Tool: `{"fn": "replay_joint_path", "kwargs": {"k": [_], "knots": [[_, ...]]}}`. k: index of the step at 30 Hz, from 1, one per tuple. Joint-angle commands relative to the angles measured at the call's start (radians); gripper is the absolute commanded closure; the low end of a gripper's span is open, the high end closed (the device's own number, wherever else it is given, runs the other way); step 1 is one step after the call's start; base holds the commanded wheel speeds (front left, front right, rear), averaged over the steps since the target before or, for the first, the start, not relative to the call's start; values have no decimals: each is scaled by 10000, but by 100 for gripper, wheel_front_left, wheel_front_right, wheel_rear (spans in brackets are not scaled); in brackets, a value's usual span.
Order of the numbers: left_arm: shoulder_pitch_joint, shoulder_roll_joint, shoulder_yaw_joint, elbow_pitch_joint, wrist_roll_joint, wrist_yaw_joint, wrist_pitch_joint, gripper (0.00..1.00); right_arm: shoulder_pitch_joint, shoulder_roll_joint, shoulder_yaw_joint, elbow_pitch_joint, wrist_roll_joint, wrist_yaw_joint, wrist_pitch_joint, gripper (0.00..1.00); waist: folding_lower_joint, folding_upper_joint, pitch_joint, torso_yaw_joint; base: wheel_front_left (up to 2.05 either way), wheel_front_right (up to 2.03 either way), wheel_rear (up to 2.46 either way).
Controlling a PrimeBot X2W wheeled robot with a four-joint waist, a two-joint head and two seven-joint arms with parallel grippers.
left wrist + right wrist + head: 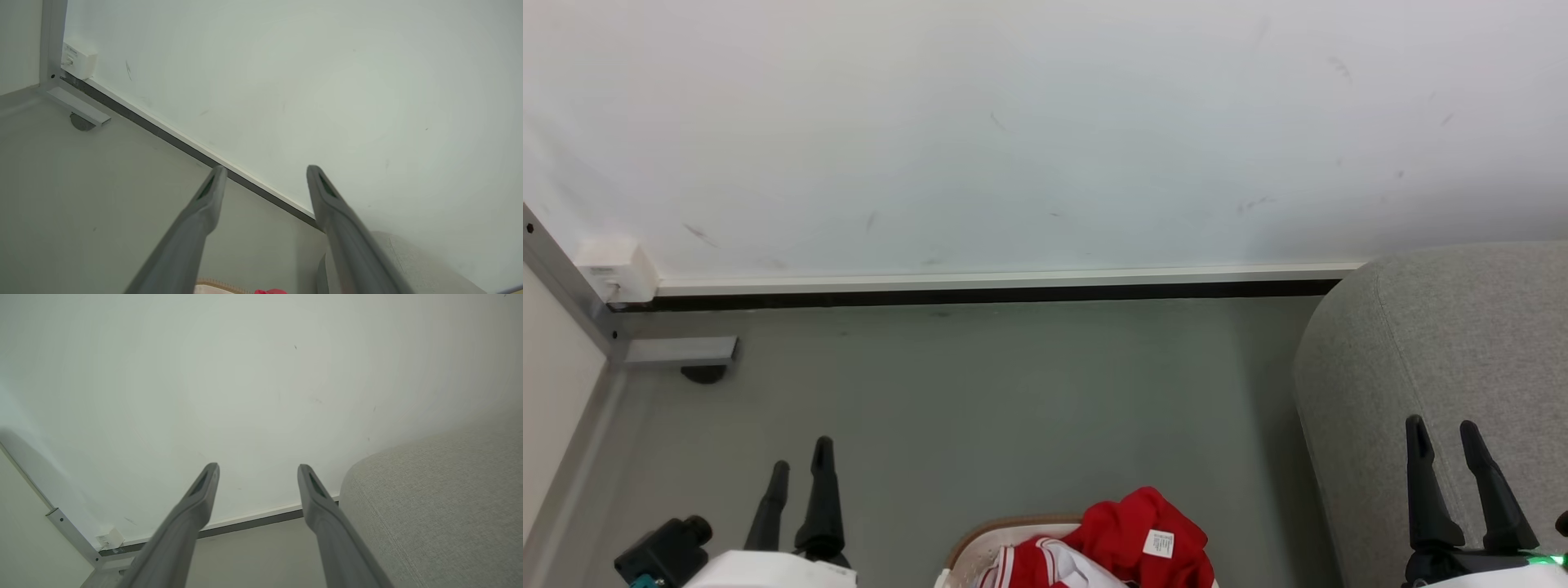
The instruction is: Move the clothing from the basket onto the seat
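Clothing (pixel 1127 527) lies in the basket (pixel 996 527) while left gripper (pixel 802 453) and right gripper (pixel 1441 423) stand spread, empty.

Place: likely a test room with a staged home corner.
Homely signs: grey fabric seat (pixel 1437 343) at 3 o'clock; basket (pixel 1005 524) of red clothing (pixel 1131 527) at 6 o'clock.
Test-room signs: bare scuffed wall (pixel 1045 122) at 12 o'clock; plain grey floor (pixel 980 408); metal frame (pixel 568 282) at 9 o'clock.

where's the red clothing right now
In the head view the red clothing is heaped in the basket at the bottom centre, between the left gripper and the right gripper, with the grey sofa to its right.
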Motion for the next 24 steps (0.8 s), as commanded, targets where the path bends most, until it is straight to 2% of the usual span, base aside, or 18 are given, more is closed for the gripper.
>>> {"fn": "replay_joint_path", "kwargs": {"k": [1, 24], "knots": [[-14, 79, 6, -145, 378, 0, -71, 0, -41, -43, -112, -135, -361, -10, -70, 0, 0, 0, -2, 2, 0, 0, 0], [227, 91, 63, -158, 3050, -52, -674, 0, 202, 325, -529, -98, -3189, -14, -257, 0, 0, 0, 41, 0, 0, 0, 0]]}}
